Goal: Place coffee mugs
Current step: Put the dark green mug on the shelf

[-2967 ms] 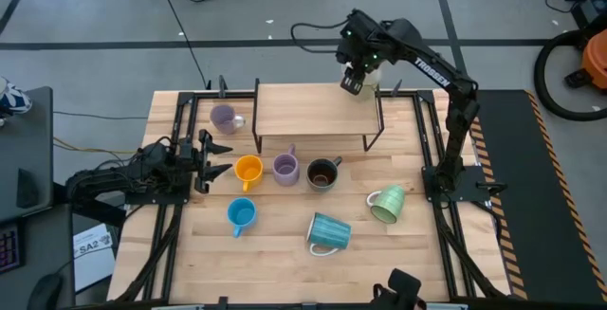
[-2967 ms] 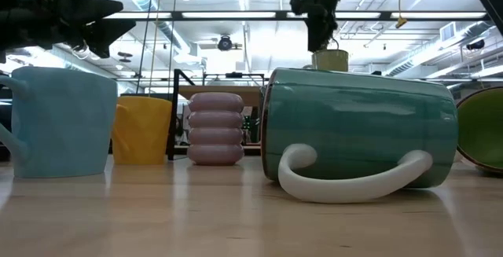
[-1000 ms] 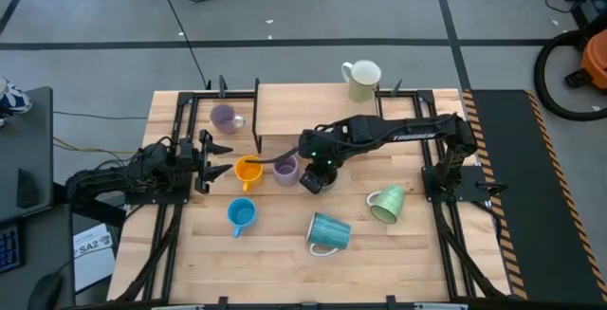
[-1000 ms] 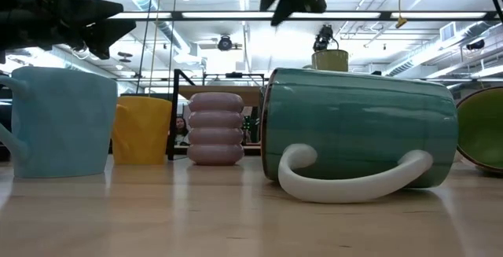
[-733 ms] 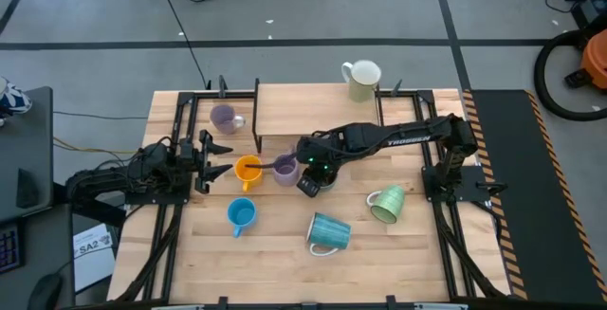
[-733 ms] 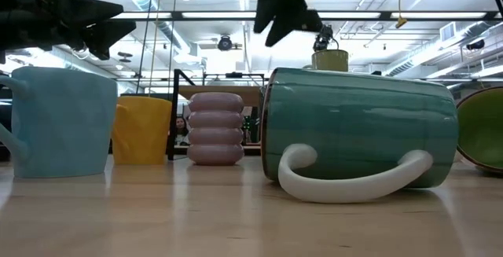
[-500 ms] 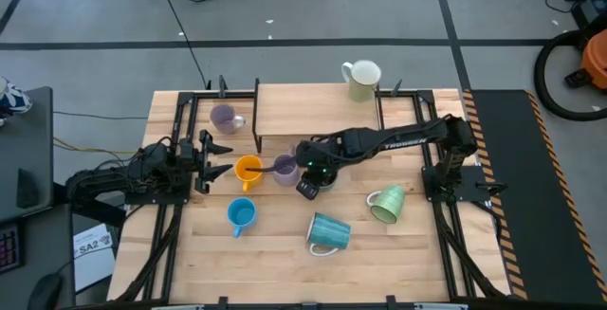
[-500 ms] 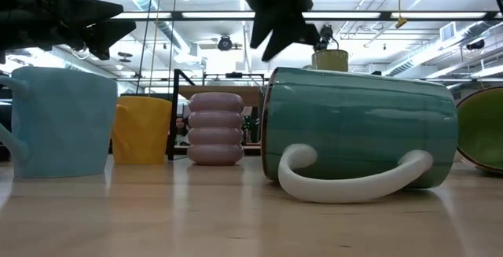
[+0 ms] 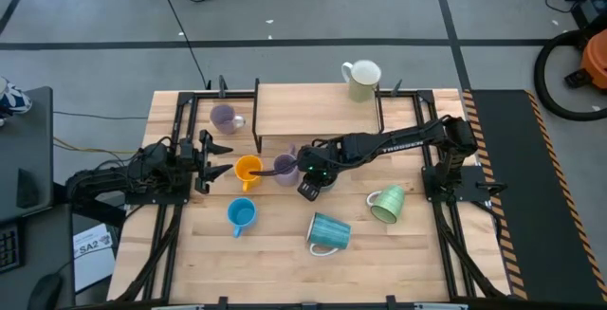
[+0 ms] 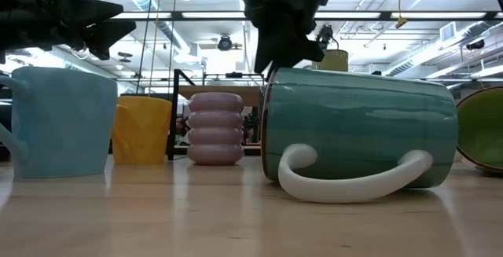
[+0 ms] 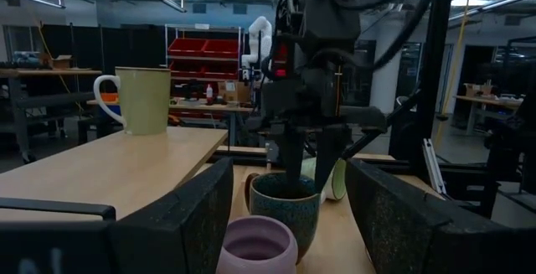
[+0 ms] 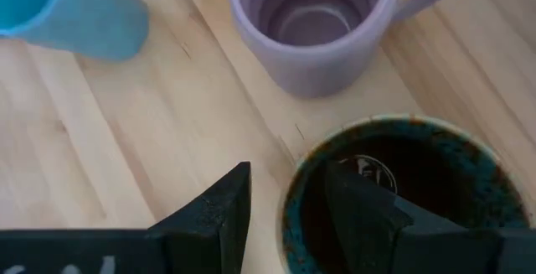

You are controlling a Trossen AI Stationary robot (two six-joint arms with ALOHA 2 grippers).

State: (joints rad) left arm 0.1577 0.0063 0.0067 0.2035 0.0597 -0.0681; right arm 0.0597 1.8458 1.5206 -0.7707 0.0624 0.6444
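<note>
My right gripper (image 12: 289,173) is open and points steeply down over the dark brown mug (image 11: 285,211), which stands upright at the table's middle. One finger (image 12: 360,211) is inside the mug and the other (image 12: 219,215) outside, with the rim (image 12: 289,215) between them and a gap showing on each side. A lavender mug (image 9: 285,168) and an orange mug (image 9: 248,170) stand just to its left. The cream mug (image 9: 361,80) stands on the wooden shelf (image 9: 313,109). My left gripper (image 9: 213,158) waits open at the table's left.
A blue mug (image 9: 241,215) stands near the front left. The teal mug (image 9: 327,232) and the pale green mug (image 9: 387,204) lie on their sides to the right of it. A second lavender mug (image 9: 224,118) stands left of the shelf's black frame.
My right gripper has come down over the dark brown mug, moving far toward the table's near side and a little left. Its fingers now stand on either side of the mug's rim. The mugs have stayed where they were.
</note>
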